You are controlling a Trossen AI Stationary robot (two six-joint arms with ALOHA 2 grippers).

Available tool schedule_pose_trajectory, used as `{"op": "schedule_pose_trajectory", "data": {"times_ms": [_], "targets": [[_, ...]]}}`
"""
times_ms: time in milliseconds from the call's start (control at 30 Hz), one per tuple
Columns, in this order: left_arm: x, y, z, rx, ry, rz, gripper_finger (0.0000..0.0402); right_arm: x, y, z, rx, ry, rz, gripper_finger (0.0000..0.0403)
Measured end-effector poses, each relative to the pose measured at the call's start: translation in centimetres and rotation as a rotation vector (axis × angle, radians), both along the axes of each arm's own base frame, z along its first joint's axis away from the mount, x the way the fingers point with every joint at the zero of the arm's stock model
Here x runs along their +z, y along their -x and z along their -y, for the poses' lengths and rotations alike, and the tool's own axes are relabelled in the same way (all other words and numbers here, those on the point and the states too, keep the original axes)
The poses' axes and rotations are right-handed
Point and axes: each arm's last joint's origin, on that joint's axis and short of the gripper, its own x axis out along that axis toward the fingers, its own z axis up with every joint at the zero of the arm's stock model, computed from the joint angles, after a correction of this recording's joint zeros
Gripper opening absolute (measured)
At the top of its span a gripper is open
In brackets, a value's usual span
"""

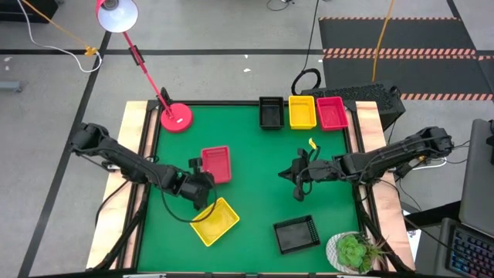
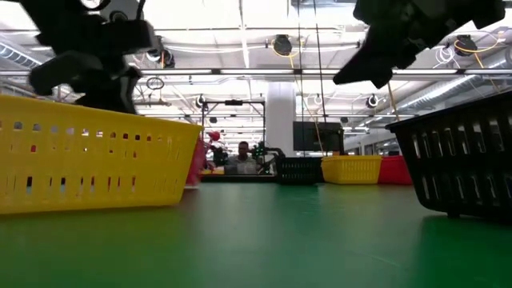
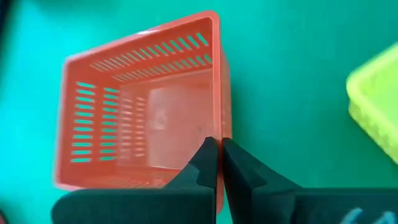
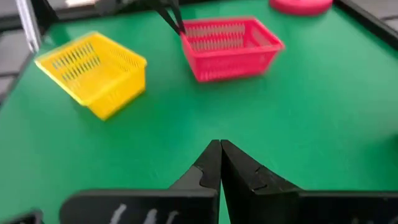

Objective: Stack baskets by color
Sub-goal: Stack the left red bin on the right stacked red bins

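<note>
Left gripper (image 3: 216,163) clenched on the near wall of the red basket (image 1: 216,163), left of centre on the green surface (image 1: 255,154). Thin one-wall pinch: could slip or tip when lifted. Right gripper (image 1: 297,182) clenched, empty, right of centre.

The near wall of the red-pink slotted plastic basket (image 3: 143,106) is hidden behind the left gripper (image 3: 216,163), whose fingers are pinched together.

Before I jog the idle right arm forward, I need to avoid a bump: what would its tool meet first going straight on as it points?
Probably the red-pink slotted plastic basket mid-table, where the left tool is pinching its rim; the green mat between looks free, though depth is unclear. The right tool is shut.
</note>
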Motion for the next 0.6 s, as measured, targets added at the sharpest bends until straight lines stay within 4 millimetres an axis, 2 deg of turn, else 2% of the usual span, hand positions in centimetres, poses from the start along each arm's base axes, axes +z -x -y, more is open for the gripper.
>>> {"op": "schedule_pose_trajectory", "data": {"times_ms": [167,367,600], "targets": [[2.3,-1.5,-0.7,-0.046,-0.071,0.044,0.0012,0.8,-0.5,-0.1,-0.006,0.011,0.096,0.0000],[4.9,-3.3,-2.2,-0.084,-0.138,0.091,0.0005,1.9,-2.0,-0.3,-0.018,0.058,0.092,0.0000],[5.6,-4.0,-3.1,-0.104,-0.162,0.133,0.0004,2.9,-4.3,-0.8,-0.007,0.088,0.088,0.0000]]}}
